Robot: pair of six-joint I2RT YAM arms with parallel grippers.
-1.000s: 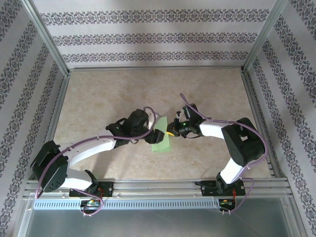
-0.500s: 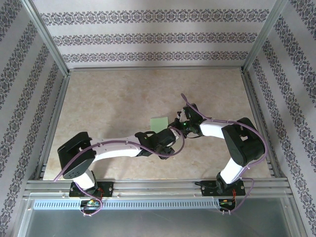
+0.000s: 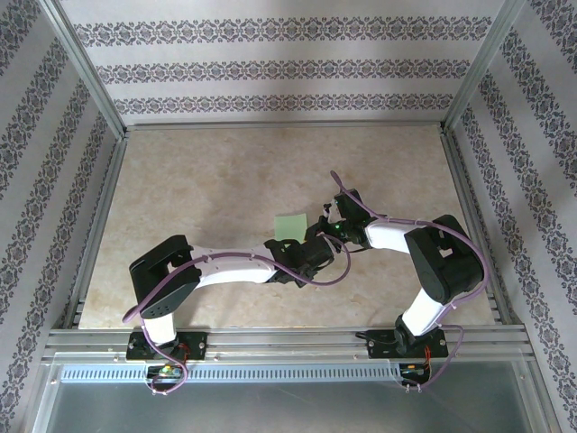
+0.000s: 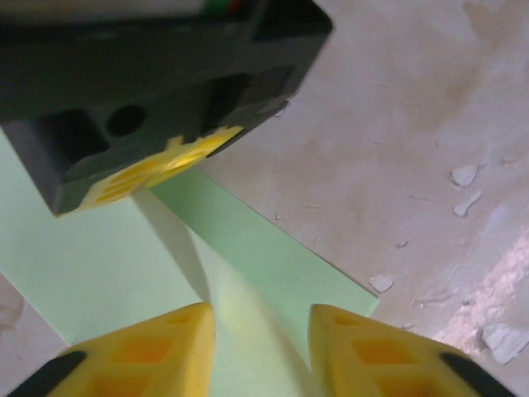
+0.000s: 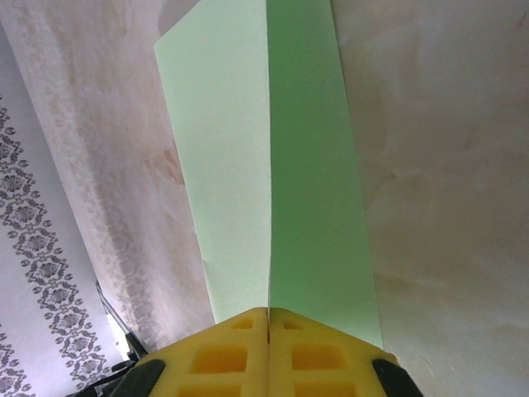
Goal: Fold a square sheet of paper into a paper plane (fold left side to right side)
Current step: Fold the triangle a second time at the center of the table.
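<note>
1. The green paper (image 3: 288,224) lies near the middle of the tabletop (image 3: 198,180). In the top view only a small pale patch of it shows, at 11 o'clock from where the two arms meet.
2. In the right wrist view the paper has a lighter face on the left and a deeper green face on the right. They meet along a straight line running toward 12 o'clock.
3. The right claw (image 5: 269,318) is fully closed, its yellow fingers pressed together with no gap. It pinches the near end of the paper exactly where that straight line arrives.
4. The left claw (image 4: 260,313) stands partly open, with a clear gap between its two yellow fingers. The paper lies across that gap beyond the tips. Nothing is clamped, and I cannot tell whether the fingers touch the paper.
5. In the left wrist view the right claw's black body and one yellow finger sit at 10 o'clock, over the paper.
6. In the top view the right claw is at about 4 o'clock from the paper and the left claw at about 5 o'clock, close to each other.
7. The tabletop is beige and mottled, with pale flecks at 3 to 4 o'clock in the left wrist view. Patterned walls (image 3: 270,72) surround it.
</note>
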